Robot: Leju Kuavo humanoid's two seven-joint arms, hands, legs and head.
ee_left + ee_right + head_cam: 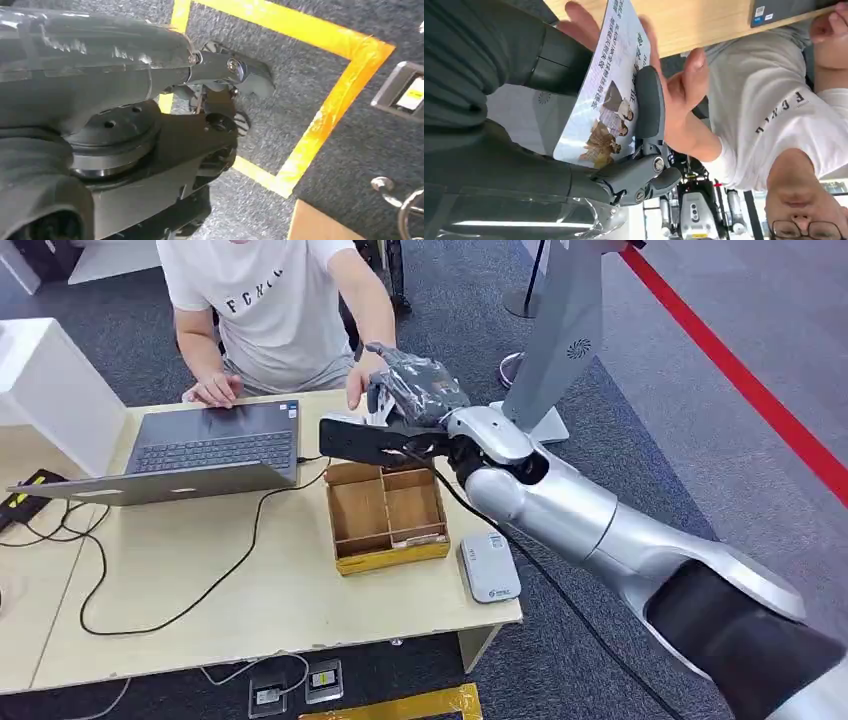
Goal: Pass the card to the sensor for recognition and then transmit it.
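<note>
Near desk (200, 580) edge: sensor (489, 566), then box (385, 515). Beyond box, right hand (415, 390) fingers (649, 102) clamped on card (611, 75), person's hand (679, 95) touching it. Left hand (220, 100) fingers: open.

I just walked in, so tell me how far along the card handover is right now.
Late stage. The right hand holds the card out past the wooden tray, away from the white sensor on the table, so scanning looks done, though that cannot be confirmed. The person's hand is at the card. Left: letting go.
</note>
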